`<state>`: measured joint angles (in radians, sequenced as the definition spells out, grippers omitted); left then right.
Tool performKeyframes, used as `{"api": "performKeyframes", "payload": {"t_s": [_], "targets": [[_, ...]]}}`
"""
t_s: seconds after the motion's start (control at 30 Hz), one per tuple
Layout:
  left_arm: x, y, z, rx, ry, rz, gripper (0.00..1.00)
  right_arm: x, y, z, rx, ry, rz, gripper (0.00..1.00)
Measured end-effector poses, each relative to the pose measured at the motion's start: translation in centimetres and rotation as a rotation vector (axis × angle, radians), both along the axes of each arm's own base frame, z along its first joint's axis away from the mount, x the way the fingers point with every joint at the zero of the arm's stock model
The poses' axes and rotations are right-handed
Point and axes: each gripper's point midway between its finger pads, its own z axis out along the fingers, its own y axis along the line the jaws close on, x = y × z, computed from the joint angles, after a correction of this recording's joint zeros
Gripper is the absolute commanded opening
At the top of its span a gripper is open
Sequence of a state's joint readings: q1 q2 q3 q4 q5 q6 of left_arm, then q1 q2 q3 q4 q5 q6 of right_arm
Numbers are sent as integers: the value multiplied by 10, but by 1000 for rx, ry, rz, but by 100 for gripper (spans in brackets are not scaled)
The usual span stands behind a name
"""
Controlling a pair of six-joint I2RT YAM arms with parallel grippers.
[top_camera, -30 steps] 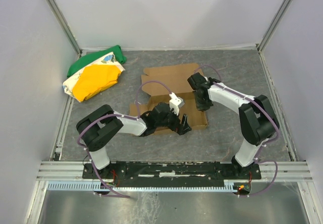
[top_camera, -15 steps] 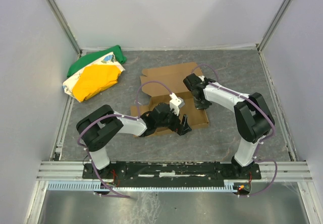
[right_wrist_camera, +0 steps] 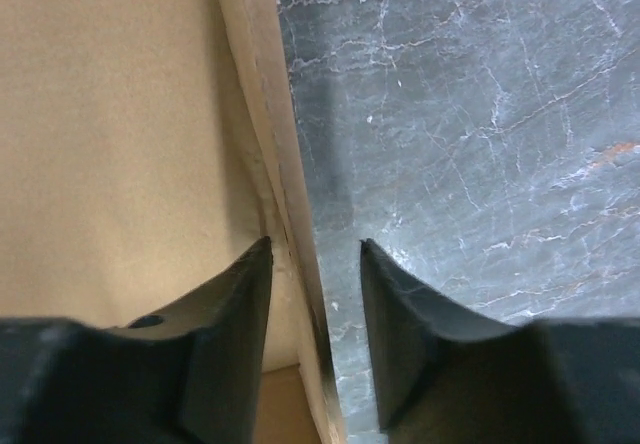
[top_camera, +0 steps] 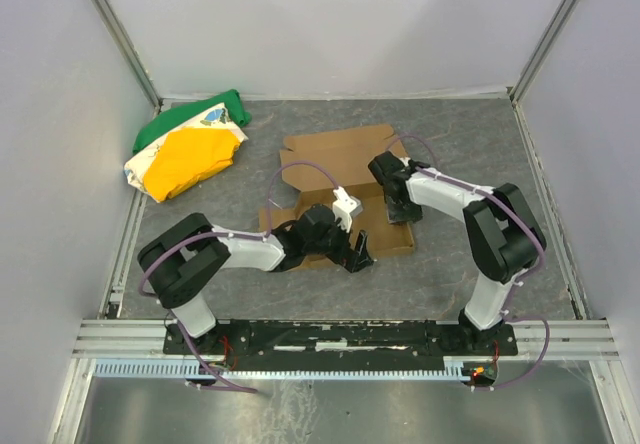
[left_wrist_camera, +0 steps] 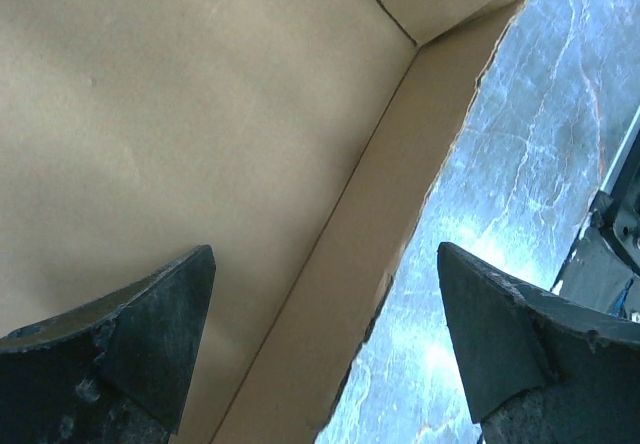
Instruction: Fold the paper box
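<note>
**Position.** The paper box (top_camera: pixel 340 154) lies at the middle of the table (top_camera: pixel 470 144), partly formed; its floor is flat, and the near wall (left_wrist_camera: pixel 395 194) and the right-hand wall (right_wrist_camera: pixel 262 114) are raised; the far part appears to lie flat.

**Grippers.** The left gripper (left_wrist_camera: pixel 325 254) stands over the near wall with its fingers wide apart, one above the box floor and the other above bare table; it holds nothing. The right gripper (right_wrist_camera: pixel 315 246) straddles the right-hand wall with its fingers partly apart; the wall's edge sits in the gap, close to the inner finger; no pinch is evident.

**Risks, as judged.**
- Neither wall is gripped, so either may spring back flat (creased cardboard tends to relax).
- A finger that closes off-centre could kink or crush a wall's edge.
- A sideways push from either arm could slide the whole box, since nothing pins it down.
- Walls raised out of order may block the tabs.

The cloth bundle (top_camera: pixel 185 154) sits well apart at the far left; no hazard noted there.
</note>
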<state>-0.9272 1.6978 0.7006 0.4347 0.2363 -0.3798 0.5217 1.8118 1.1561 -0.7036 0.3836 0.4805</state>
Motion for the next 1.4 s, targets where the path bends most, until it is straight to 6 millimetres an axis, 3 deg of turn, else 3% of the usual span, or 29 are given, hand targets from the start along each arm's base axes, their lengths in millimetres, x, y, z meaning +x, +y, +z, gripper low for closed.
{"api": "performKeyframes", "payload": {"t_s": [0.07,0.27,0.33,0.4,0.5,0.53,0.57,0.63,0.67,0.7,0.77,0.8,0.93,1.03,1.1,1.23,1.3,1.4], "targets": [[-4,5,0,17,8,-2,99,-2,1,6,17,-12,-2,65],[-10,18,16,42,7,3,99,2,7,45,102,-117,-6,61],[-8,22,36,19,-29,13,99,3,8,62,135,-168,-8,56],[-3,26,69,-39,-86,33,99,2,8,80,167,-224,-9,38],[15,47,128,-155,-182,124,99,-5,3,106,226,-324,-13,36],[26,62,149,-195,-202,209,87,-8,2,114,255,-361,-15,36],[38,81,167,-233,-207,321,68,-13,2,121,291,-395,-11,30],[55,117,194,-301,-204,511,33,-21,6,130,376,-437,18,3],[65,140,205,-330,-210,608,14,-24,13,130,432,-439,46,2],[74,156,207,-336,-202,686,4,-26,16,128,448,-429,61,2],[88,178,200,-267,-148,810,4,-23,17,120,440,-398,50,2],[91,182,199,-260,-145,825,10,-21,17,111,427,-374,39,2],[114,174,138,-34,46,848,16,-20,6,78,382,-295,-26,2],[100,178,76,117,193,853,27,-18,-6,81,351,-325,-68,6],[84,186,54,169,252,865,28,-16,-11,87,340,-354,-79,8],[81,190,51,178,275,894,27,-10,-17,92,321,-368,-84,11],[86,189,53,181,274,900,27,-6,-18,86,311,-345,-86,21],[95,184,50,182,275,900,26,-2,-14,67,317,-276,-66,22]]}}
